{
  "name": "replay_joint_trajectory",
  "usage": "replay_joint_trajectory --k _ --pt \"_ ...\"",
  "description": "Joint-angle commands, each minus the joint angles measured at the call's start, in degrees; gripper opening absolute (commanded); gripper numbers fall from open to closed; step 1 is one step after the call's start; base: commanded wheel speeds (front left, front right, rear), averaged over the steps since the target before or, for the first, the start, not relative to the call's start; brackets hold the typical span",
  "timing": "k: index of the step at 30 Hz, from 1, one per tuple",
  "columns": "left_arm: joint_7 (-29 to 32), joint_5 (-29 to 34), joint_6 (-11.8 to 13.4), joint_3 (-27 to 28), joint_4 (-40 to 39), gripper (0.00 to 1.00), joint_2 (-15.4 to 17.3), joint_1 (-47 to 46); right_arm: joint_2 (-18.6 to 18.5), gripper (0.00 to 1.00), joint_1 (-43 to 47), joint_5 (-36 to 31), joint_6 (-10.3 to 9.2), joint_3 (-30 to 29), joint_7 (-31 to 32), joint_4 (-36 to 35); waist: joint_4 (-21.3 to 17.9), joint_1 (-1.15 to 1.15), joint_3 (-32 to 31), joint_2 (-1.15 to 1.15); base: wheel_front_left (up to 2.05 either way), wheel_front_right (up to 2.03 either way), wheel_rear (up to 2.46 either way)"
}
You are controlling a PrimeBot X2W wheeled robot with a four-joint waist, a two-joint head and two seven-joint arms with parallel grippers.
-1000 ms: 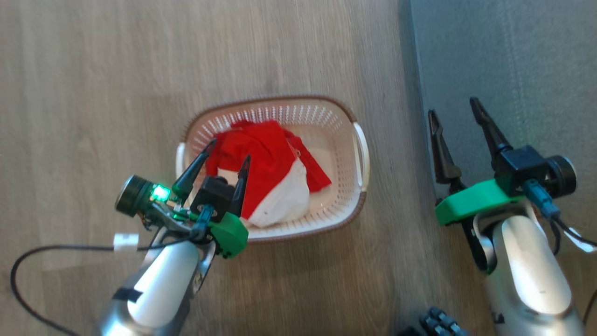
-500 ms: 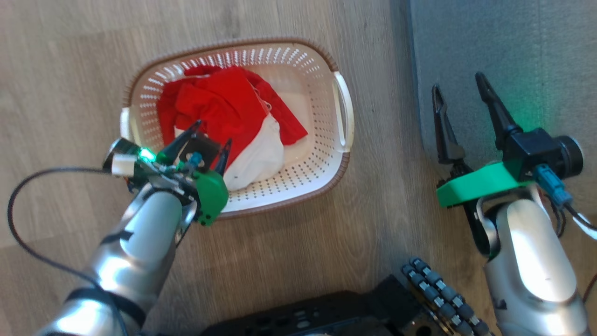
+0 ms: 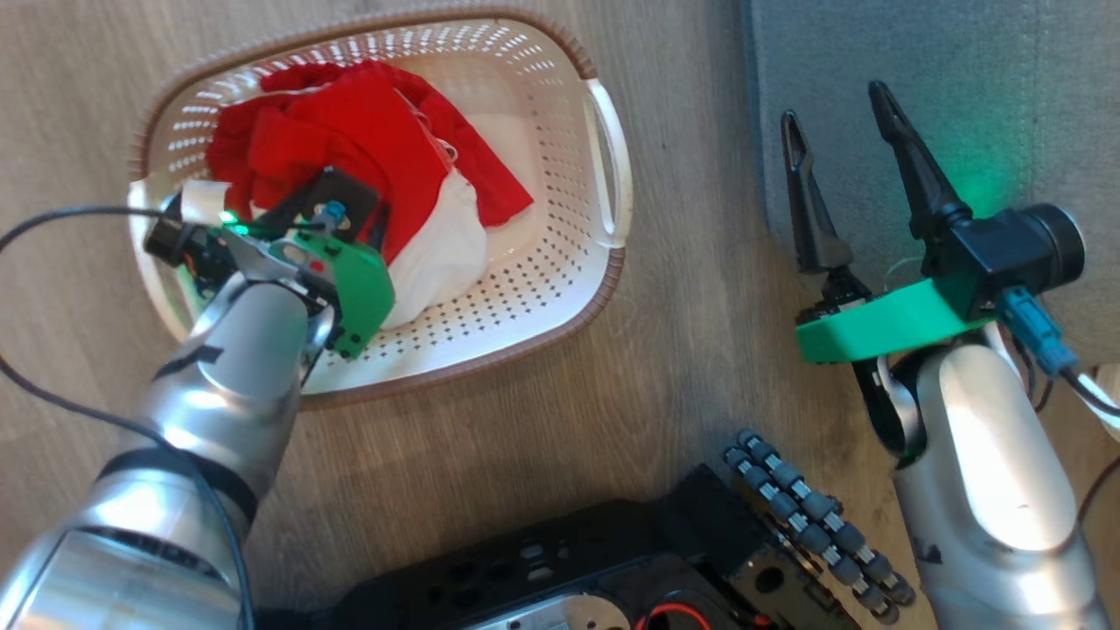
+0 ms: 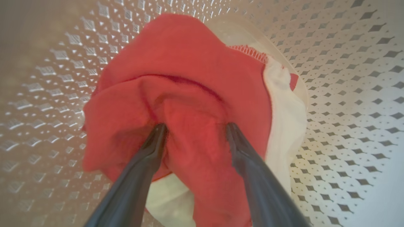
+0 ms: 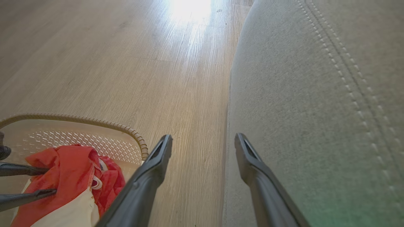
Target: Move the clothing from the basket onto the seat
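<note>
The cream basket (image 3: 602,149) stands on the wood floor at the upper left, and a red-and-white heap of clothing (image 3: 367,131) lies in it. I cannot tell the garments apart, and no logo shows. My left gripper (image 4: 195,126) is down inside the basket and open. Both tips press into the red fabric (image 4: 189,78), with a raised fold between them. In the head view the left wrist hides those fingers. My right gripper (image 3: 833,103) hangs open and empty over the left edge of the grey seat (image 3: 962,52).
My dark base with its roller wheel (image 3: 787,507) sits at the bottom, between basket and seat. A black cable (image 3: 52,219) loops from the left wrist over the floor. A strip of bare wood floor (image 5: 189,78) separates the basket rim (image 5: 132,132) from the seat (image 5: 315,94).
The head camera has tilted down, so the whole scene shifted. The left gripper has dropped from above the basket's near rim into the clothing. The right gripper has stayed open by the seat.
</note>
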Motion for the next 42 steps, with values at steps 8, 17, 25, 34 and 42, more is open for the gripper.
replay_joint_trajectory --k 8,17,25,34,42 --pt "3.3 -0.5 -1.5 -0.2 3.0 1.0 2.0 -2.6 0.1 1.0 1.3 2.4 -0.01 1.9 -0.5 -3.2 -3.1 0.0 2.8 0.0 0.0 0.0 0.0" --pt "7.0 -1.4 -2.7 -0.7 3.4 0.71 1.6 -3.5 0.1 1.0 2.0 2.4 -0.01 1.7 -0.5 -3.5 -3.1 0.0 3.4 0.0 0.0 0.0 0.0" --pt "6.7 -2.1 -3.8 -1.7 3.5 0.0 1.5 -3.4 0.1 1.0 1.3 2.2 -0.01 1.5 -0.5 -2.8 -2.5 0.0 2.8 0.0 0.0 0.0 0.0" --pt "1.7 -5.1 -3.8 -0.4 3.6 0.0 0.8 -0.5 0.1 1.0 0.9 2.4 -0.01 1.5 -0.5 -1.3 -1.5 0.0 -3.8 0.0 0.0 0.0 0.0" --pt "-0.5 -8.4 -4.3 1.1 2.2 0.0 -0.8 5.2 0.1 1.0 2.2 1.7 -0.01 2.1 -0.5 2.1 1.0 0.0 -15.1 0.0 0.0 0.0 0.0"
